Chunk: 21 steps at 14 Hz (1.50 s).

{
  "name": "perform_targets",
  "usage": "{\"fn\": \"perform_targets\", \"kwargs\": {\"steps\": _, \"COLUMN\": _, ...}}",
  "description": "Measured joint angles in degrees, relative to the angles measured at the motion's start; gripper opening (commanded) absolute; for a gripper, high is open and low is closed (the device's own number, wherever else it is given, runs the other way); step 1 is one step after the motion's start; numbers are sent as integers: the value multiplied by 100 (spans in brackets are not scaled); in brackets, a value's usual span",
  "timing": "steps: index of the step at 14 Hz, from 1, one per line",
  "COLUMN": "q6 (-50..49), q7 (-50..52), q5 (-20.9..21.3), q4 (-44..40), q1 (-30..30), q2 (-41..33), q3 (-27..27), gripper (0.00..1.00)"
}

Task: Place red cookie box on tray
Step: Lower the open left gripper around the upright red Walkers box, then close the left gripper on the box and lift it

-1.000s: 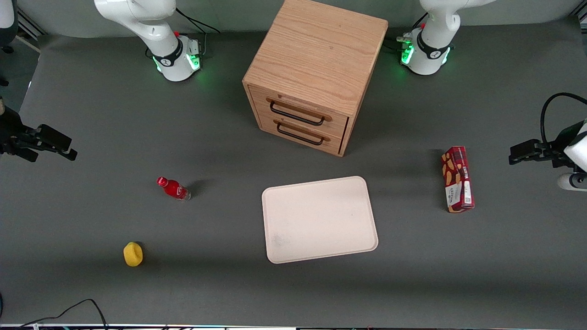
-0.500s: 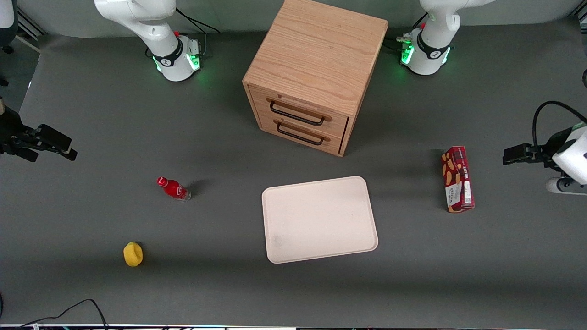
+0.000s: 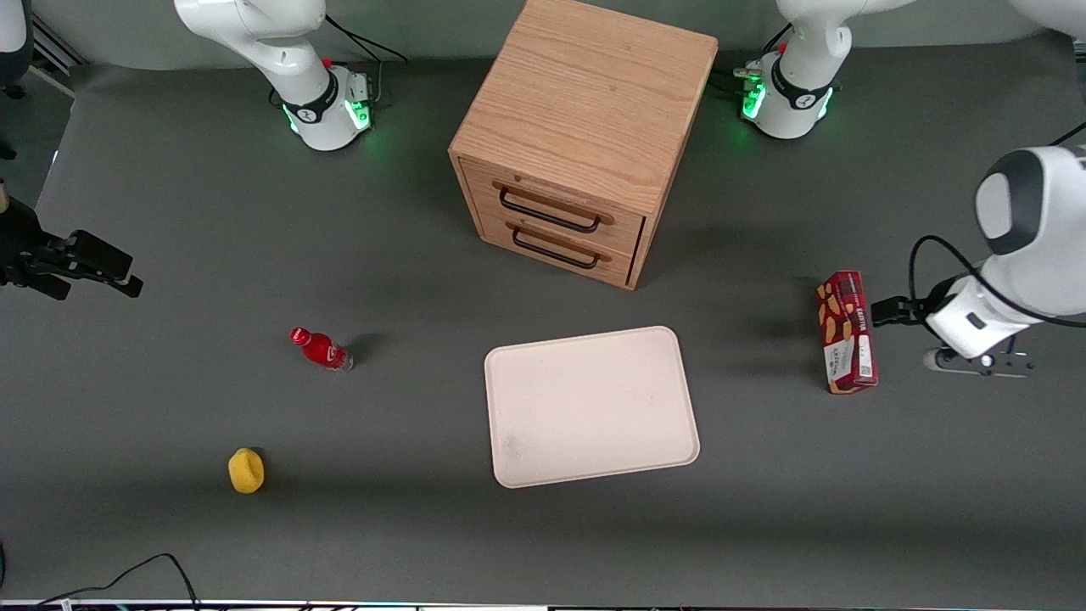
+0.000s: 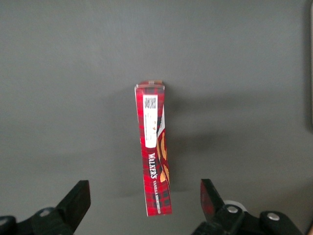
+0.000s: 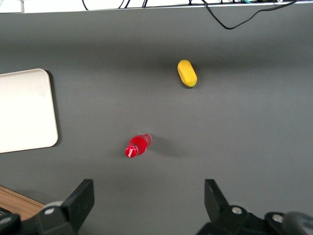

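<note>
The fingers (image 4: 78, 201) of the left arm's gripper (image 4: 144, 203) are spread wide, released, gripping nothing, hovering above the counter (image 3: 170, 543) near the red cookie box (image 4: 154, 152), whose nearest end lies between the fingertips as seen from the wrist. In the front view the gripper (image 3: 891, 311) sits just beside the box (image 3: 845, 331), toward the working arm's end of the counter. The box stands on its long narrow side on the counter, apart from the tray (image 3: 591, 406), which rests nearer the middle. A yellow object (image 3: 246, 470) lies close to the front camera. A small red bottle (image 3: 321, 349) lies farther off, and a wooden drawer cabinet (image 3: 584, 136) stands farther still.
</note>
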<state>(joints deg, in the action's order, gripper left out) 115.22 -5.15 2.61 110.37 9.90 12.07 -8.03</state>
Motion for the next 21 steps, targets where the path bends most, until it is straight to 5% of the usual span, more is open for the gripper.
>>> {"fn": "perform_targets", "kwargs": {"steps": 6, "q6": 2175, "q7": -37, "q5": 0, "q4": 1567, "q1": 167, "q2": 123, "q3": 28, "gripper": 100}}
{"fn": "perform_targets", "kwargs": {"steps": 8, "q6": 2426, "q7": -24, "q5": -3, "q4": 1689, "q1": 170, "q2": 263, "q3": 17, "gripper": 72}}
{"fn": "perform_targets", "kwargs": {"steps": 10, "q6": 2562, "q7": -21, "q5": -3, "q4": 1685, "q1": 170, "q2": 367, "q3": 8, "gripper": 16}}
{"fn": "perform_targets", "kwargs": {"steps": 12, "q6": 2617, "q7": -24, "q5": -3, "q4": 1668, "q1": 169, "q2": 408, "q3": -1, "gripper": 0}}
{"fn": "perform_targets", "kwargs": {"steps": 17, "q6": 2383, "q7": -25, "q5": -3, "q4": 1444, "q1": 149, "q2": 412, "q3": -74, "gripper": 0}}
{"fn": "perform_targets", "kwargs": {"steps": 21, "q6": 979, "q7": 185, "q5": -14, "q4": 432, "q1": -119, "q2": 506, "q3": -110, "gripper": 0}}
